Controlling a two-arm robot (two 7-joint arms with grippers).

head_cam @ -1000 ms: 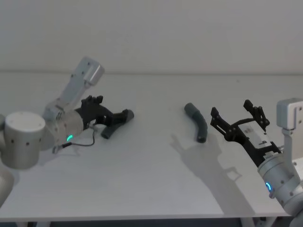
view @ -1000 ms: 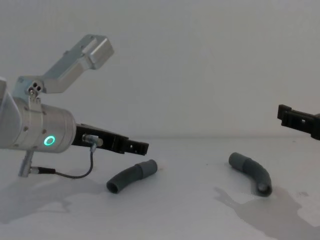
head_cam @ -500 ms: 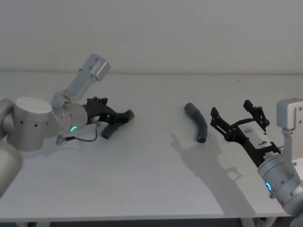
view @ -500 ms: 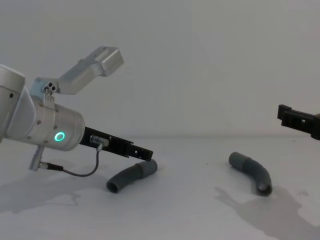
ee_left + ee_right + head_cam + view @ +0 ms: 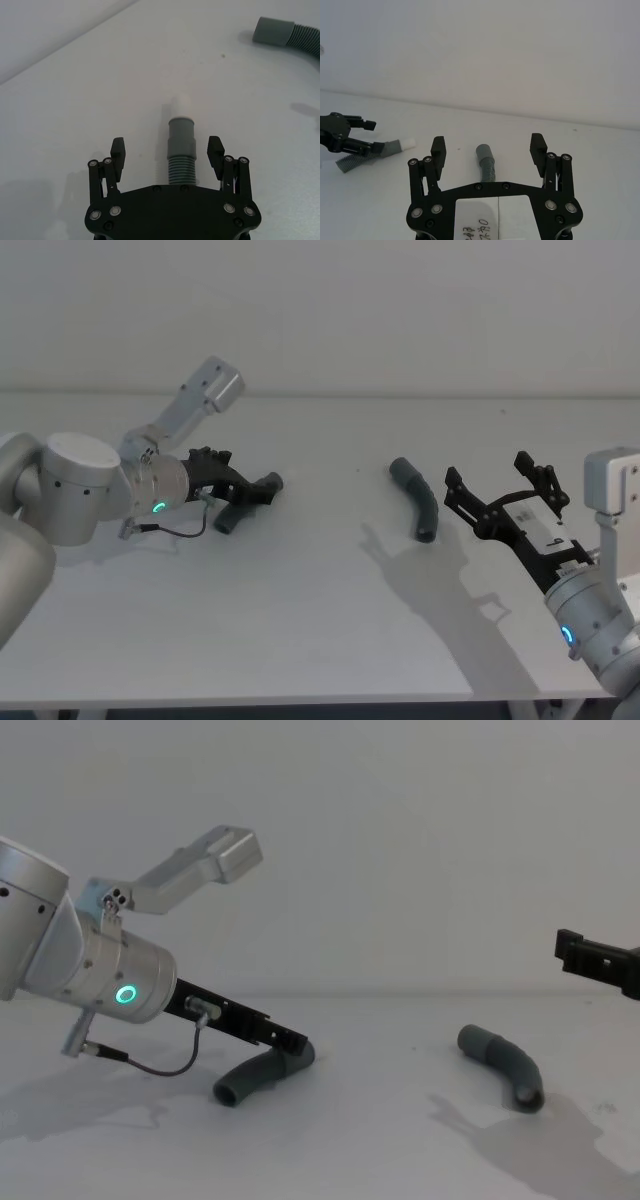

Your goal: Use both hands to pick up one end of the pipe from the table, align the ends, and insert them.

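left tool (image 5: 167,146) has dropped around the left pipe piece (image 5: 245,1077), jaws apart.

The left gripper (image 5: 167,150) and right gripper (image 5: 489,145) are matte black, angular linkages studded with round silver pivot screws. The left wrist (image 5: 95,975) is a brushed-silver cylinder with a green glowing ring (image 5: 126,995) and a thin black cable (image 5: 160,1068). Behind it sits a silver boxy link (image 5: 205,390). The right gripper carries a white label (image 5: 512,212) with handwritten marks.
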